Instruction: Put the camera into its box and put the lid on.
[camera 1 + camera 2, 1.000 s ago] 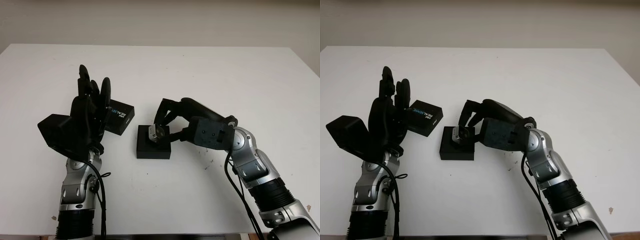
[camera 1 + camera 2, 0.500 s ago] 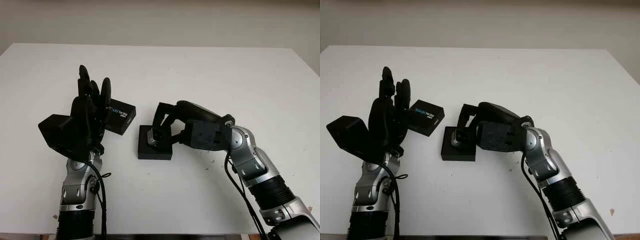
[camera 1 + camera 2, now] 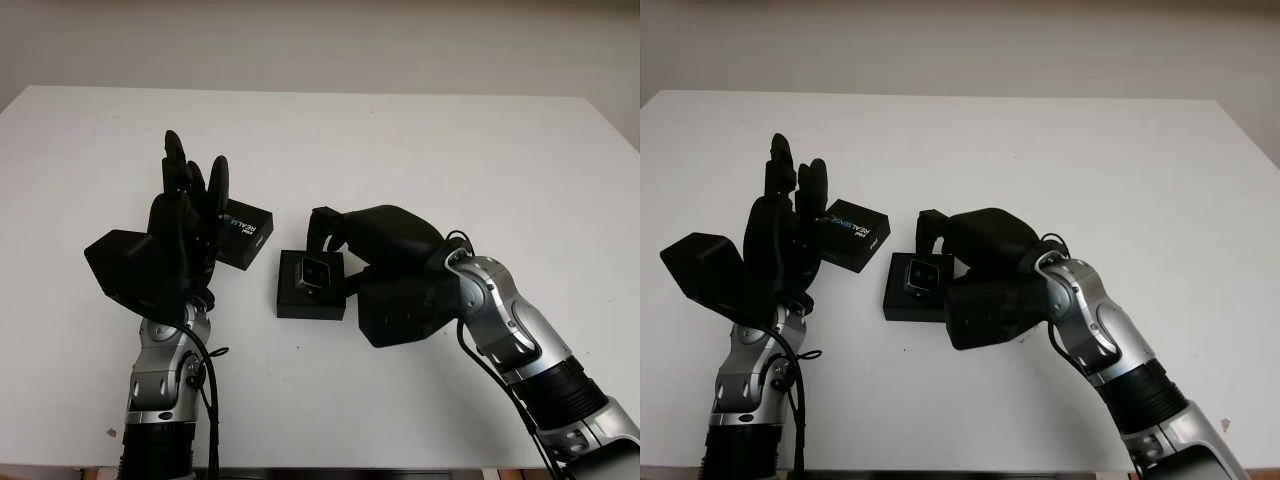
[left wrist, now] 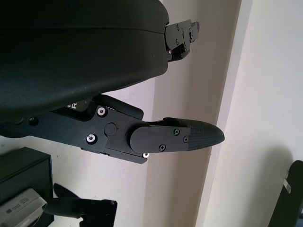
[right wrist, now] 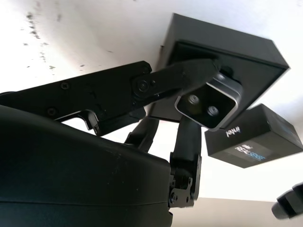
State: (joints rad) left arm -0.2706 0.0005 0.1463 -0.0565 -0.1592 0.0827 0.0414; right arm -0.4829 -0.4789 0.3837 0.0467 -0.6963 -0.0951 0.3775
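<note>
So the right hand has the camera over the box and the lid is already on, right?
Not quite: the lid is not on. In the left eye view it lies on the table beside the open box, by the left hand. The right hand does hold the camera over the box.

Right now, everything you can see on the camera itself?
The camera is a small silver-grey block, metal-looking, with a dark front face carrying two round lenses. It is tilted over the open black box, not seated flat. The right hand grips it, one finger along its top and another beneath. The printed lid lies apart, beside the box.
</note>
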